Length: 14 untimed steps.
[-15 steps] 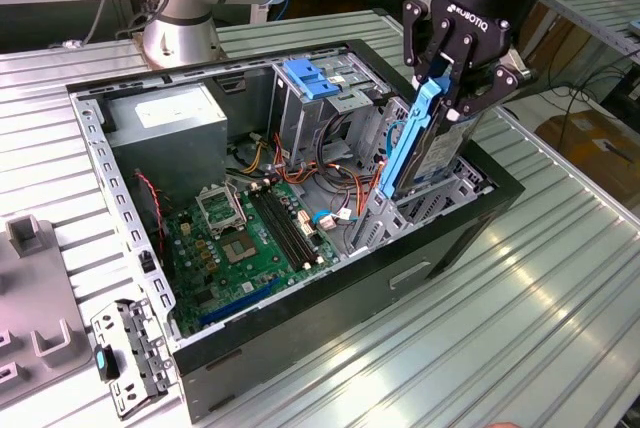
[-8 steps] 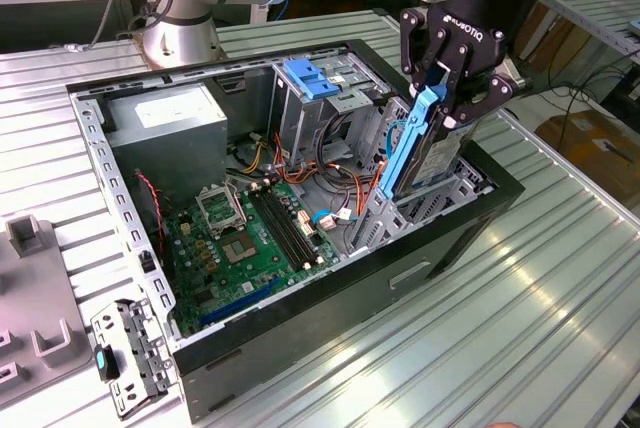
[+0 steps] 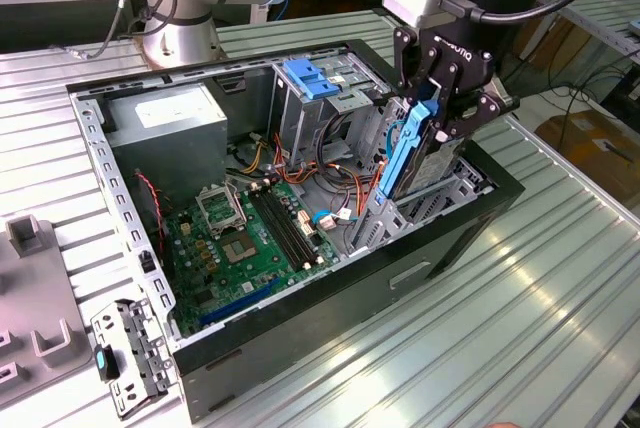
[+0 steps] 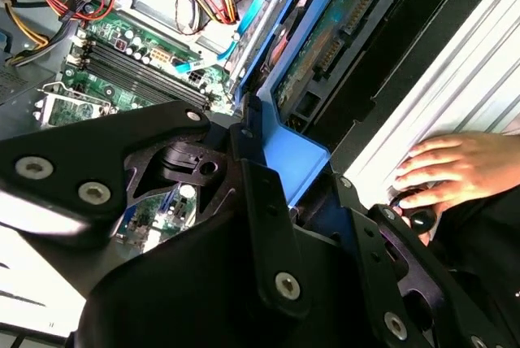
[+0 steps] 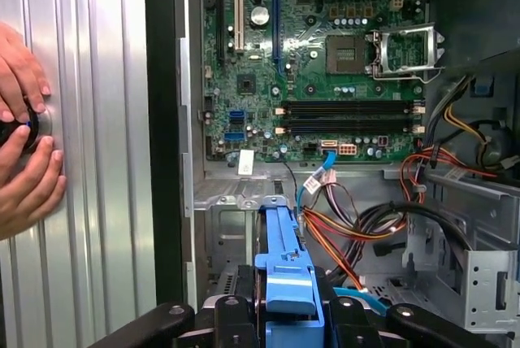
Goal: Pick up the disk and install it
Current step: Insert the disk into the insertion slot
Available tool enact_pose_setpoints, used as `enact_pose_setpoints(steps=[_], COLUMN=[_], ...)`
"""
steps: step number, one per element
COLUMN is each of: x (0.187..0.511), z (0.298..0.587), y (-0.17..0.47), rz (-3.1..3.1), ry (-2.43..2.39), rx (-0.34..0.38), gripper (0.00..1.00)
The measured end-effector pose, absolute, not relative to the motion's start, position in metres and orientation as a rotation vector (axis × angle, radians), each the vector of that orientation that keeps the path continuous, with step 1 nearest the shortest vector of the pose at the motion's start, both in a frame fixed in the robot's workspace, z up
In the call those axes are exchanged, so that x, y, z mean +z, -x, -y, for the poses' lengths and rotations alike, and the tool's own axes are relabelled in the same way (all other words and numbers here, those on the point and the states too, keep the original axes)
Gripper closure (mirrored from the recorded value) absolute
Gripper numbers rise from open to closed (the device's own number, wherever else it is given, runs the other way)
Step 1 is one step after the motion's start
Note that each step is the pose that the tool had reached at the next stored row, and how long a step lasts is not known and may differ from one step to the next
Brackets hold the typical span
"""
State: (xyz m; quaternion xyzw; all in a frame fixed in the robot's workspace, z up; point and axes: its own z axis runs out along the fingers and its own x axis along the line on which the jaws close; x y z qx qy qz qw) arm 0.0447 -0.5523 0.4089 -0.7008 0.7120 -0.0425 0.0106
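Hand [image 3: 441, 108]: black, linked metal fingers, clamped tight across the flat faces of the disk [image 3: 406, 153].
Disk: flat silver metal slab with blue plastic rails. It stands on edge, partly down in the grey sheet-metal bay of the open black computer case [image 3: 470, 233], at the exterior view's right.
Motherboard [image 3: 255, 233]: green, flat on the case floor.
Tabletop [image 3: 530, 328]: ribbed aluminium.

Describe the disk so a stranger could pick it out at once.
Find the open computer case. At its end on the exterior view's right, the gripper holds the disk on edge: a flat slab with a long blue rail, unlike the slotted blue latch.
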Motion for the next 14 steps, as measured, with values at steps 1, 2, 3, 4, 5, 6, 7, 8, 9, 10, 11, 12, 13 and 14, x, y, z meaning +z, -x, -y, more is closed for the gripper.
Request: enact_pose_setpoints(steps=[1, 2, 3, 4, 5, 6, 7, 8, 9, 10, 11, 12, 13, 14], x=[0.407, 0.405, 0.403, 0.401, 0.399, 0.397, 0.394, 0.391, 0.389, 0.387, 0.385, 0.383, 0.381, 0.378], z=[0.552, 0.552, 0.552, 0.552, 0.552, 0.552, 0.552, 0.552, 0.552, 0.552, 0.553, 0.553, 0.553, 0.553], y=[-0.045, -0.045, -0.045, -0.045, -0.045, -0.045, -0.045, -0.045, -0.045, -0.045, -0.045, -0.045, -0.045, -0.045], rz=[-2.222, -2.222, -2.222, -2.222, -2.222, -2.222, -2.222, -2.222, -2.222, -2.222, -2.222, -2.222, -2.222, -2.222], ry=[2.187, 2.187, 2.187, 2.187, 2.187, 2.187, 2.187, 2.187, 2.187, 2.187, 2.187, 2.187, 2.187, 2.187], rx=[-0.133, -0.133, -0.133, -0.133, -0.133, -0.133, -0.133, -0.133, -0.133, -0.133, -0.133, -0.133, -0.133, -0.133], gripper=[0.63, 0.63, 0.63, 0.63, 0.63, 0.63, 0.63, 0.63, 0.63, 0.63, 0.63, 0.63, 0.63, 0.63])
